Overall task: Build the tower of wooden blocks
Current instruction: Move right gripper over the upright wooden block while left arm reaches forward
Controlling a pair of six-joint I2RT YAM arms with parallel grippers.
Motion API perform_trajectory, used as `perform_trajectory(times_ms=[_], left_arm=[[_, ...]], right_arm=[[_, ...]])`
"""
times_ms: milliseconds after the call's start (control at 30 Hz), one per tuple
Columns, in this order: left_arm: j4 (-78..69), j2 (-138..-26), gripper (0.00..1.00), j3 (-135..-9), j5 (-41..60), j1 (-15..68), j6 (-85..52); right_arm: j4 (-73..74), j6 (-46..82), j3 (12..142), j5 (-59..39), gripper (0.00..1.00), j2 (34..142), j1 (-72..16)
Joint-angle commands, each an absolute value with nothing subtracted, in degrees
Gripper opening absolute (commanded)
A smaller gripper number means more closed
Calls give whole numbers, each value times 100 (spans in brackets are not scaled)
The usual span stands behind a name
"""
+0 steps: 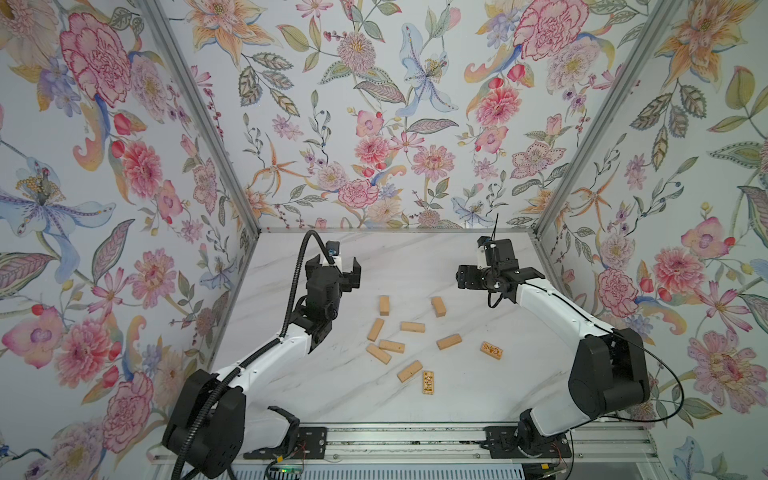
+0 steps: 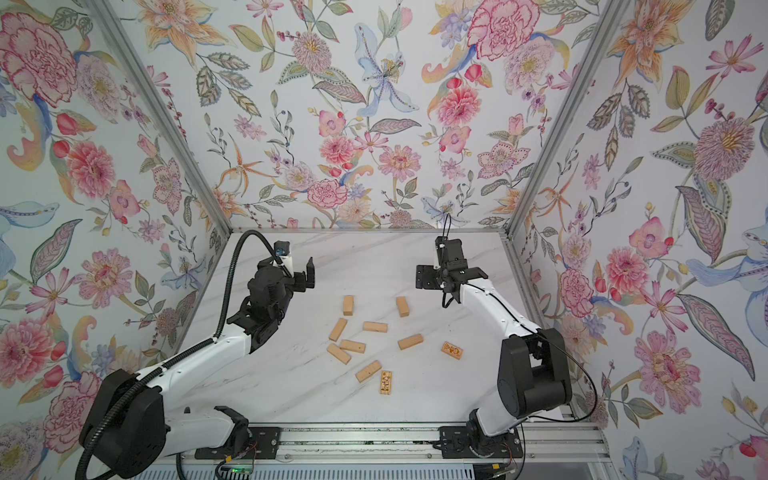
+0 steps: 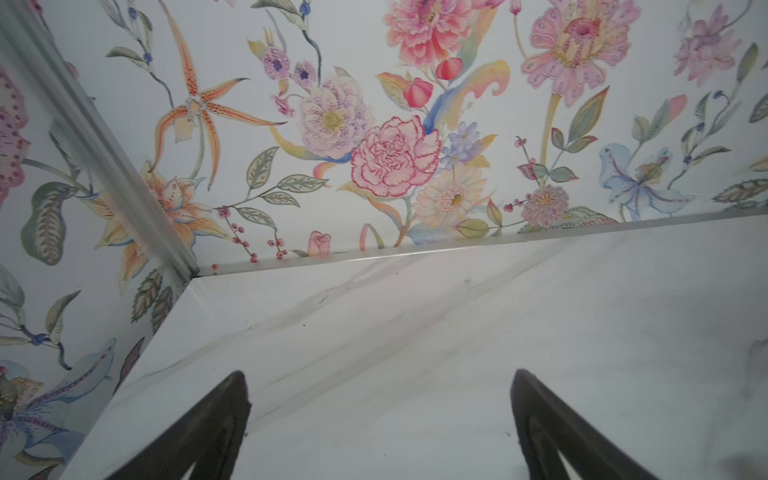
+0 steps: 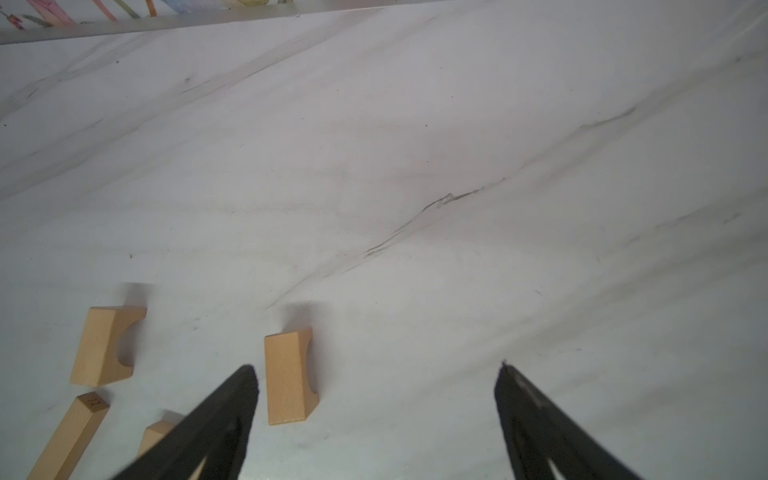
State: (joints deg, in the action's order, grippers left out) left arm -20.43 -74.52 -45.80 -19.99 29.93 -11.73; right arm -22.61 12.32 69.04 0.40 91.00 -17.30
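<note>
Right gripper [image 4: 376,370] hovers spread and empty near the farthest wood blocks [image 1: 438,306], probably lining up a first pick; left gripper [image 3: 376,374], equally spread, hangs clear; blocks lie scattered on the table [image 1: 457,395], none stacked

One wood block [image 4: 156,436] sits half hidden behind a jaw.

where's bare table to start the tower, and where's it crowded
Bare: the far table between the left gripper and right gripper, beyond the blocks; also the near strip between the engraved block and the rail. Crowded: mid-table, among the blocks.
</note>
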Motion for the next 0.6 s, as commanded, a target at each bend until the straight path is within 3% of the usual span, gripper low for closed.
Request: perform_trajectory(times_ms=[0,300,567], left_arm=[[-1122,-7689,99,-4951,-2425,3453,-1594],[995,-8292,99,-6212,-2792,3825,-2654],[1391,-8145,99,-6224,-2734,3874,-2890]], right_arm=[[-2936,1248,7285,50,87,9452,-2011],[-3370,1361,7598,-48,73,10028,-2479],[-3521,1549,7539,-84,62,10020,-2771]])
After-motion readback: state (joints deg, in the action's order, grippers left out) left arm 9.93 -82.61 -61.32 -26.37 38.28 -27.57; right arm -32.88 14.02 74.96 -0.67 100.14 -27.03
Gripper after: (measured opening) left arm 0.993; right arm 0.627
